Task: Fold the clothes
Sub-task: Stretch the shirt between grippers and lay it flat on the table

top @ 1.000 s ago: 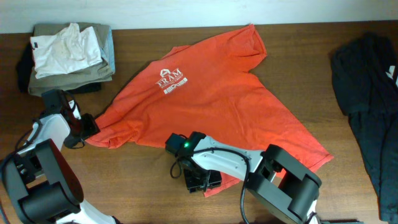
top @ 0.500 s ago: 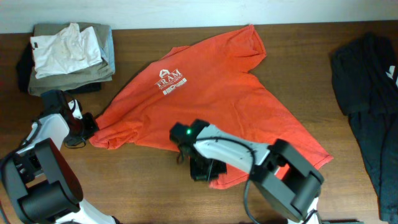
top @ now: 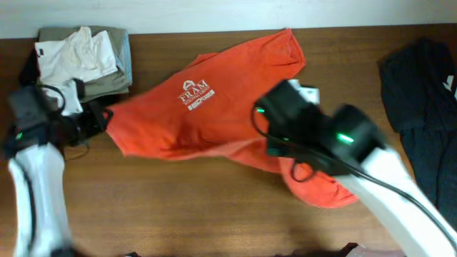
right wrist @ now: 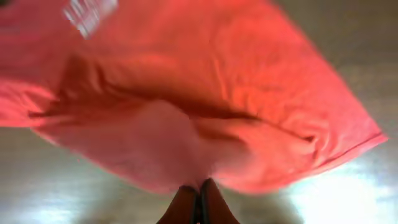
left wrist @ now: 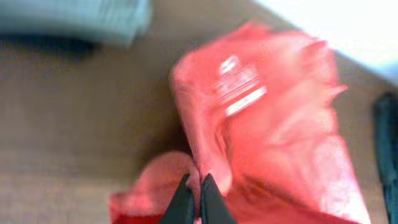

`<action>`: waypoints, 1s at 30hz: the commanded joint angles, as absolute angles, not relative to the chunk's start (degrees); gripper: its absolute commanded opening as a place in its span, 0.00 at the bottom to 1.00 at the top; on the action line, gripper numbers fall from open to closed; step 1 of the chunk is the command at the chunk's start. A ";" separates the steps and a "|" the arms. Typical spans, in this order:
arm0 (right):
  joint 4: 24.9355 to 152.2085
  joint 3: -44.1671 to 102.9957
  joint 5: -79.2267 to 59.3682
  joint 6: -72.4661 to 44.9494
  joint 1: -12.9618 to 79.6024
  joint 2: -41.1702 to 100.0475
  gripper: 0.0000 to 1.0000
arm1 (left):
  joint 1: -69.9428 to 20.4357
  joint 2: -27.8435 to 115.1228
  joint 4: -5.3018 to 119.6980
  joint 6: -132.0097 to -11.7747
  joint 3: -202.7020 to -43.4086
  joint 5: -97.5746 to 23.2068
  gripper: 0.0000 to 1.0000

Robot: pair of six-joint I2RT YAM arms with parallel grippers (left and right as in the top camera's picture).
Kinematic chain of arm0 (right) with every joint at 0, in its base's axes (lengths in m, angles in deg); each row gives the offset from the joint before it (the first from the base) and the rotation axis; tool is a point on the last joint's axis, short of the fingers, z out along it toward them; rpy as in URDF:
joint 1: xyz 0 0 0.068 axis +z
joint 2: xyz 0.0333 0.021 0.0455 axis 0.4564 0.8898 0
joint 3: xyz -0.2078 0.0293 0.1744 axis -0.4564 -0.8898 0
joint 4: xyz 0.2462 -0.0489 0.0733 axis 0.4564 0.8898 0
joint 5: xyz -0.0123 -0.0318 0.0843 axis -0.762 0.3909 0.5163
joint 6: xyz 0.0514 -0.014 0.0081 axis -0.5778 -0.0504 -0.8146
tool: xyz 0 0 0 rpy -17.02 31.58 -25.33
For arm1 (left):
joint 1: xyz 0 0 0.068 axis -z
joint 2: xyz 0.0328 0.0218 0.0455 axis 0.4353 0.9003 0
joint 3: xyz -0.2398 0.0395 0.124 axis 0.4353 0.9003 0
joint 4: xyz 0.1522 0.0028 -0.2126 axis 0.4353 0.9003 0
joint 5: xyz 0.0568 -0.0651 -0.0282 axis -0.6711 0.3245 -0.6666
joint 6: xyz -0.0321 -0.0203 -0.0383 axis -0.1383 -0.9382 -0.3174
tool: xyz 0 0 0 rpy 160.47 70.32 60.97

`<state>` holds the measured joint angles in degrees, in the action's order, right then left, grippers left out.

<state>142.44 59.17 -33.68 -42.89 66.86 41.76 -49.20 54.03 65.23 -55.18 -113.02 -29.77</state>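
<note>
Red-orange cotton fills both of my wrist views. The T-shirt (top: pixel 214 107) is being lifted by its front edge off the wooden table (top: pixel 178 207) just beside the folded pile (top: pixel 82 64) of khaki-grey garments with a white top (top: pixel 75 57) on it. Its white lettering (top: pixel 196 93) faces up on the half nearer that pile. My left claw (left wrist: pixel 194 183) is pressed together on a bunched edge of the shirt, at the corner closest to the pile and just in front of it. My right claw (right wrist: pixel 200 185) is pinched on the cloth too, about midway along the front edge of the shirt, where a rumpled flap sags from my fingertips toward the table. A dark garment (top: pixel 421 93) lies well apart from the pile, beyond the shirt.
</note>
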 commanded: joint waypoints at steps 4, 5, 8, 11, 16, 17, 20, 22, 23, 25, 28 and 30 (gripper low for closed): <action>146.44 68.48 -41.87 -41.23 66.40 31.90 0.04 | -49.20 28.20 65.71 -59.55 -114.99 -28.75 0.00; 146.90 69.69 -43.82 -41.21 66.40 30.85 0.04 | -49.16 25.79 66.04 -61.13 -116.87 -28.79 0.01; 147.64 76.42 -45.89 -39.09 66.40 29.45 0.04 | -49.11 24.81 69.58 -61.98 -126.86 -28.81 0.00; 148.95 87.65 -45.89 -36.01 66.40 29.47 0.04 | -49.11 26.58 78.85 -61.98 -143.58 -28.81 0.00; 149.89 100.94 -51.49 -34.59 66.40 29.45 0.04 | -49.11 28.59 89.23 -63.47 -165.65 -30.30 0.01; 149.83 101.97 -53.79 -34.63 66.40 29.47 0.04 | -49.11 28.68 89.43 -63.49 -166.38 -30.30 0.00; 149.45 102.19 -57.94 -34.76 66.40 30.04 0.04 | -49.11 30.91 90.02 -63.47 -165.65 -31.26 0.00; 149.54 101.88 -59.27 -34.76 66.40 31.48 0.04 | -49.11 35.63 91.26 -63.42 -164.87 -31.22 0.00; 149.50 101.31 -60.87 -34.78 66.40 33.12 0.04 | -49.11 39.80 92.49 -63.12 -164.63 -31.26 0.00; 149.41 100.70 -64.06 -34.83 66.40 37.36 0.04 | -49.11 48.31 93.12 -61.50 -164.61 -31.46 0.00; 146.55 100.70 -67.38 -34.81 65.05 45.49 0.04 | -48.94 60.37 90.65 -61.54 -164.61 -31.61 0.00; 139.88 100.70 -67.21 -33.28 60.43 52.88 0.04 | -48.44 66.40 88.09 -61.56 -164.61 -31.63 0.00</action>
